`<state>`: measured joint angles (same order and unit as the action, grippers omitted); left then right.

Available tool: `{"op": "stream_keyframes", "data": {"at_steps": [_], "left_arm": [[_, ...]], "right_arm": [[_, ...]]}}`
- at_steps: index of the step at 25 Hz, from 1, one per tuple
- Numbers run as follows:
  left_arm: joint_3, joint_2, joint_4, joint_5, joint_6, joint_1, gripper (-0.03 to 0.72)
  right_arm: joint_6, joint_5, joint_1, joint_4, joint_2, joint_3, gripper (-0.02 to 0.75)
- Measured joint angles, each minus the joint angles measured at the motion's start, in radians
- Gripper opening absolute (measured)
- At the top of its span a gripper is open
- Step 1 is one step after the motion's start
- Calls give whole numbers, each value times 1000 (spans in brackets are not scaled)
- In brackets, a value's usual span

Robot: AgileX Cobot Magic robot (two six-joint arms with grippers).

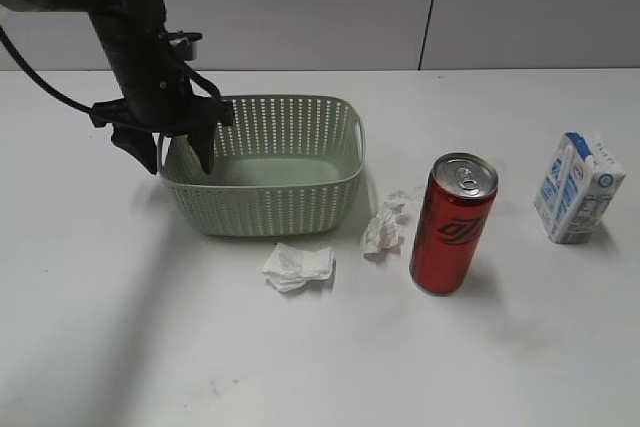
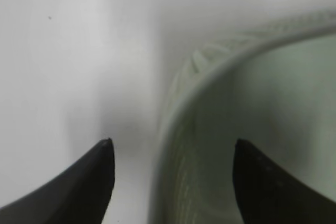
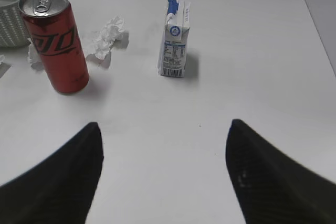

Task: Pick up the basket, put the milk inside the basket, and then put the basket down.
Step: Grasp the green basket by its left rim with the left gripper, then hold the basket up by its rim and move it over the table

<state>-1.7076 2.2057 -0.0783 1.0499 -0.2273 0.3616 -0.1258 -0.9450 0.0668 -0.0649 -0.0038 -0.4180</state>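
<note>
The pale sage-green basket (image 1: 270, 202) stands on the white table, left of centre. My left gripper (image 1: 178, 159) is open and straddles its left wall, one finger outside and one inside. In the left wrist view the basket rim (image 2: 181, 119) runs between the two fingertips (image 2: 173, 148). The white and blue milk carton (image 1: 578, 188) stands upright at the far right. In the right wrist view the milk carton (image 3: 175, 39) is ahead of my open, empty right gripper (image 3: 164, 129), well apart from it. The right arm does not show in the exterior view.
A tall red drink can (image 1: 452, 223) stands between basket and milk; it also shows in the right wrist view (image 3: 55, 40). Two crumpled white tissues (image 1: 298, 265) (image 1: 385, 227) lie in front of and beside the basket. A grey wall runs behind the table.
</note>
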Motion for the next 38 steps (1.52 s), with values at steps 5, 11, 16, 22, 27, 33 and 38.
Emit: {"op": "stream_keyframes", "data": {"at_steps": [5, 11, 16, 22, 27, 33, 38], "left_arm": [[0, 10, -15, -14, -3, 0, 458], [0, 11, -17, -6, -5, 0, 95], [-1, 11, -25, -3, -10, -1, 11], [-1, 10, -89, 32, -10, -6, 8], [-1, -46, -130, 75, -10, -16, 6], [27, -202, -107, 105, -34, 1, 6], [217, -365, -99, 71, -59, 42, 6]], "right_arm": [[1, 0, 0, 0, 0, 0, 572], [1, 0, 0, 0, 0, 0, 572], [1, 0, 0, 0, 0, 0, 572], [1, 0, 0, 0, 0, 0, 572], [0, 0, 0, 0, 0, 0, 572], [1, 0, 0, 0, 0, 0, 572], [1, 0, 0, 0, 0, 0, 572]]}}
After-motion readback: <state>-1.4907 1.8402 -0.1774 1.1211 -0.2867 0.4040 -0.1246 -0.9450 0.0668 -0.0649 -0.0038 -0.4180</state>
